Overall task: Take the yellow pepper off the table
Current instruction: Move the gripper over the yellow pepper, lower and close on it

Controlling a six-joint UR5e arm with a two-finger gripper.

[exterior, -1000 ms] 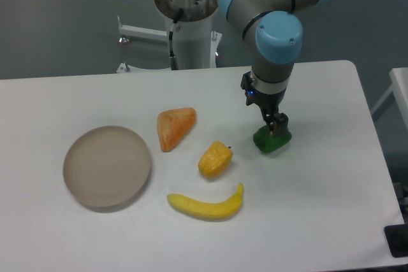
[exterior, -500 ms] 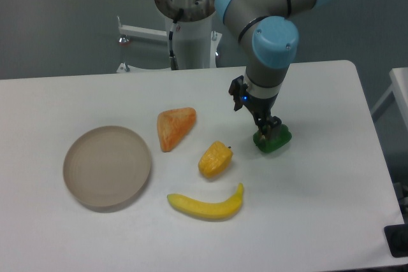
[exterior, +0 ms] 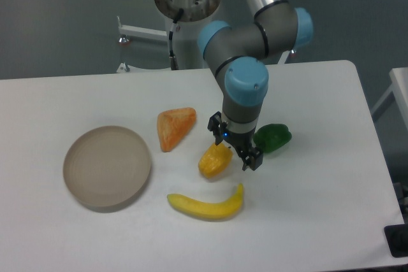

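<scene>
White, smooth counter (exterior: 331, 208) with rounded corners, set against a grey floor. End effector (exterior: 234, 149): dark, two fingers spread apart, held over the counter, nothing gripped. Yellow pepper (exterior: 213, 160): lumpy, glossy, yellow-orange; lies on the counter just below and to the left of the end effector, partly overlapped by it; contact cannot be told. Green pepper (exterior: 273, 138): glossy, rounded, just right. Orange wedge (exterior: 174, 126): matte, upper left. Banana (exterior: 207, 205): curved, smooth, below. Round beige plate (exterior: 107, 167): shallow, far left.
</scene>
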